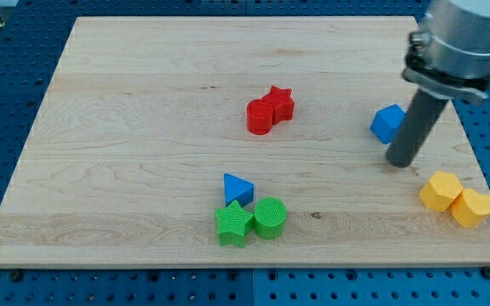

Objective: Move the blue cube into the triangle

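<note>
The blue cube (pixel 387 123) lies on the wooden board at the view's right. The blue triangle (pixel 237 188) lies lower, near the middle, touching the green star (pixel 234 223) just below it. My tip (pixel 401 161) rests on the board just below and to the right of the blue cube, very close to it; I cannot tell if they touch. The rod rises from the tip towards the view's upper right.
A red cylinder (pixel 260 116) and a red star (pixel 280 103) touch each other above the middle. A green cylinder (pixel 270 217) sits right of the green star. Two yellow blocks (pixel 441 190) (pixel 473 206) lie at the lower right, near the board's edge (pixel 245 265).
</note>
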Available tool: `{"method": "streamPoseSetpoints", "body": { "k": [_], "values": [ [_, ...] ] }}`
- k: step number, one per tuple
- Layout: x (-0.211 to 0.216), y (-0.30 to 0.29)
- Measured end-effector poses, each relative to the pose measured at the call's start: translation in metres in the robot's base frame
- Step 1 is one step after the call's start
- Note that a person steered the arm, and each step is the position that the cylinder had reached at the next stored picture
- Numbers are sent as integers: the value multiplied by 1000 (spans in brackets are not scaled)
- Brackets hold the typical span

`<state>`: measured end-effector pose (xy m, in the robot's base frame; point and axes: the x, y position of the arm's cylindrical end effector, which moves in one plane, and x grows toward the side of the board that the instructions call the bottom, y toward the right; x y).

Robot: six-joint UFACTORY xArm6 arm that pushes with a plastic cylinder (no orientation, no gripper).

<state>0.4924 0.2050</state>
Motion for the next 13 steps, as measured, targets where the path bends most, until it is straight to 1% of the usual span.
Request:
{"method": "streamPoseSetpoints", "body": {
  "k": [1, 4, 6, 7, 9, 10, 11, 12, 13],
  "values": [
    [-1, 15],
    [-7, 20],
    [-34, 53],
    [-72, 49],
    [-29, 17],
    [-30, 18],
    [-57, 35],
    [-87, 39],
    [-87, 39]
  ]
}}
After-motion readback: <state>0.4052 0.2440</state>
